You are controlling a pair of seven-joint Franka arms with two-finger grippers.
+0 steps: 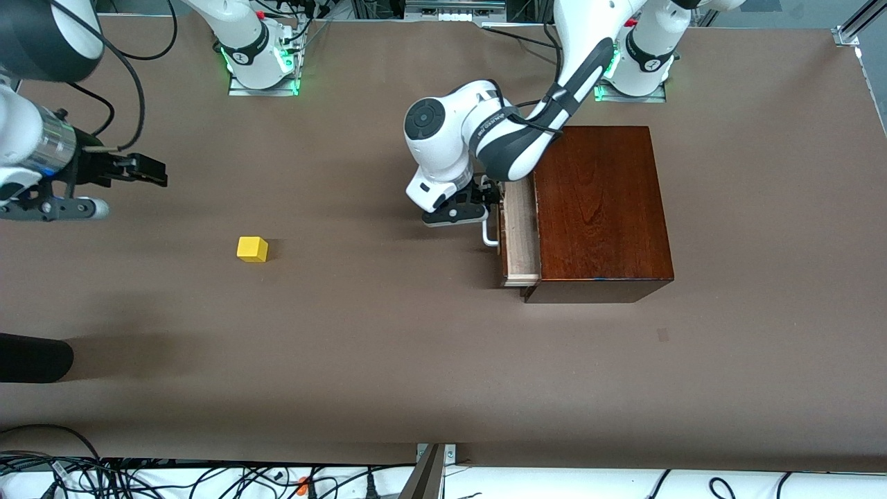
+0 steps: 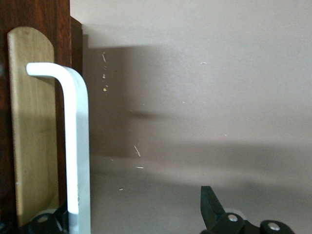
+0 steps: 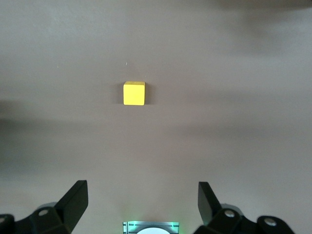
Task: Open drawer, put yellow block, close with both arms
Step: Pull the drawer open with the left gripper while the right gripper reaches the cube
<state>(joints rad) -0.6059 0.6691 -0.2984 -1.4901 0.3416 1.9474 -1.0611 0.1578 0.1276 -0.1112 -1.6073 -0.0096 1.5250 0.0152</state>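
Observation:
The dark reddish-brown box stands near the left arm's base. Its drawer is pulled out a little, showing the pale tray and the white handle. My left gripper is open at the drawer front. In the left wrist view the handle lies between the fingers, close to one of them, and the left gripper is not closed on it. The yellow block lies on the table toward the right arm's end. My right gripper is open and empty, up in the air. The right wrist view shows the block ahead of the right gripper.
A dark rounded object juts in at the table edge at the right arm's end, nearer the front camera than the block. Cables run below the table's near edge. The arm bases stand along the top.

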